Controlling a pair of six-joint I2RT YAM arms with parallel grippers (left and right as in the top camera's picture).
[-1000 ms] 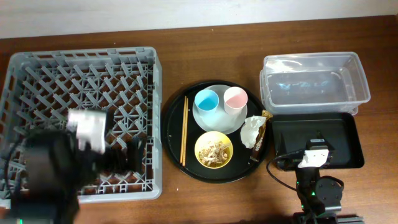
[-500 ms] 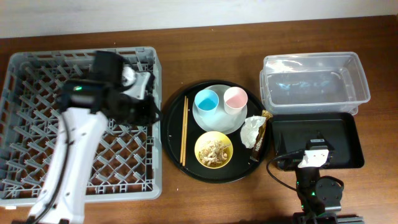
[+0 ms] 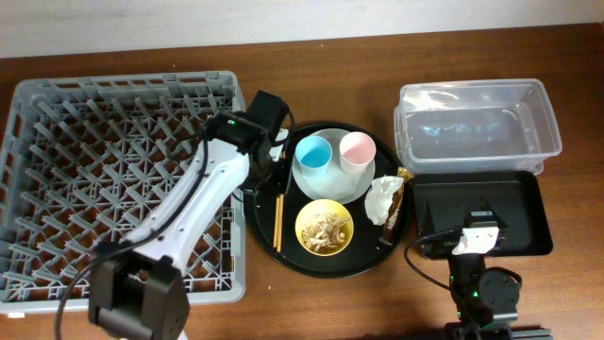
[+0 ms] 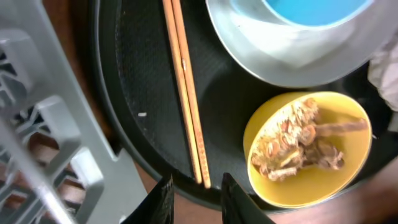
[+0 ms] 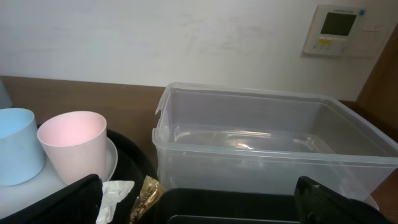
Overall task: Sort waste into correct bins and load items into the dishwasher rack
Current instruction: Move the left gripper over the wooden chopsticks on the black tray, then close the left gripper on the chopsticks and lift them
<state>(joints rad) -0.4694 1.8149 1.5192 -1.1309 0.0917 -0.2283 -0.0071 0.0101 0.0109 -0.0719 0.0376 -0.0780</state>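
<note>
A pair of wooden chopsticks (image 3: 278,212) lies on the left of the round black tray (image 3: 368,253). My left gripper (image 3: 280,179) hovers over their middle. In the left wrist view its jaws (image 4: 197,180) stand narrowly open, with the chopsticks' (image 4: 185,93) near ends showing in the gap, unclamped. A blue cup (image 3: 313,152) and a pink cup (image 3: 358,150) stand on the plate (image 3: 326,188). The yellow bowl (image 3: 303,225) holds food scraps (image 3: 327,229). A napkin (image 3: 382,197) and a foil wrapper (image 3: 397,212) lie at the tray's right. My right gripper (image 5: 199,199) is wide open and empty.
The grey dishwasher rack (image 3: 123,82) fills the left side, its corner (image 4: 37,112) close to my left fingers. The clear tub (image 3: 472,88) stands at the back right. In front of it lies the black rectangular tray (image 3: 528,222), under my right gripper (image 3: 479,229).
My left arm has swung from over the rack to the round tray's left side, above the chopsticks, and its jaws have narrowed. The right arm has not moved.
</note>
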